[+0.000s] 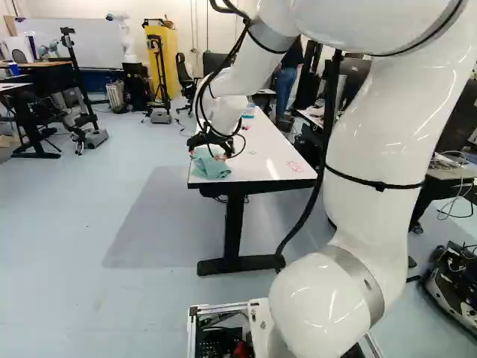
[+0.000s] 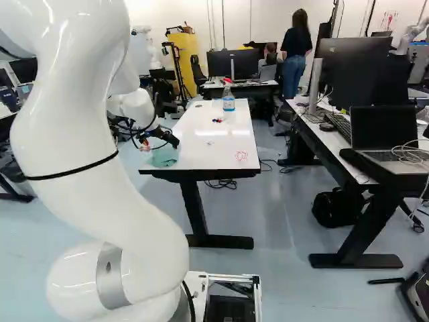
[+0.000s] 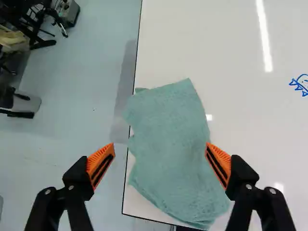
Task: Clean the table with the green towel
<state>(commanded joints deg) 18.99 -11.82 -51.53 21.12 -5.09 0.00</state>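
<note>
Jaws: we have them spread wide and gripping nothing, one of the orange pads (image 3: pixel 219 164) over the towel's inner margin, the other out past the long edge, above the floor (image 3: pixel 82 101).
Green towel: between and ahead of the open jaws, loosely folded at the near corner of the desk (image 3: pixel 221 43), a little of it poking over the long edge.
Towel's handling: we expect it light, limp and hard to harm; it should bunch as the jaws close, and a shallow pinch might slip off.
Hold: we would take the thick middle of the folds, low against the top, leaving cloth below the pads to wipe with.
Step in hand: lining up to pick up the towel, we judge; the wiping has yet to begin.
Blue drawing (image 3: pixel 301 85): on the desktop, ahead of the jaws and to their right.
Red scrawl (image 2: pixel 240 155): right of the jaws, near the other near corner.
Small red and blue things (image 2: pixel 217 121): farther ahead of the jaws, too small for us to name, perhaps markers.
Spray bottle (image 2: pixel 228 102): beyond those; wide strokes could knock it.
</note>
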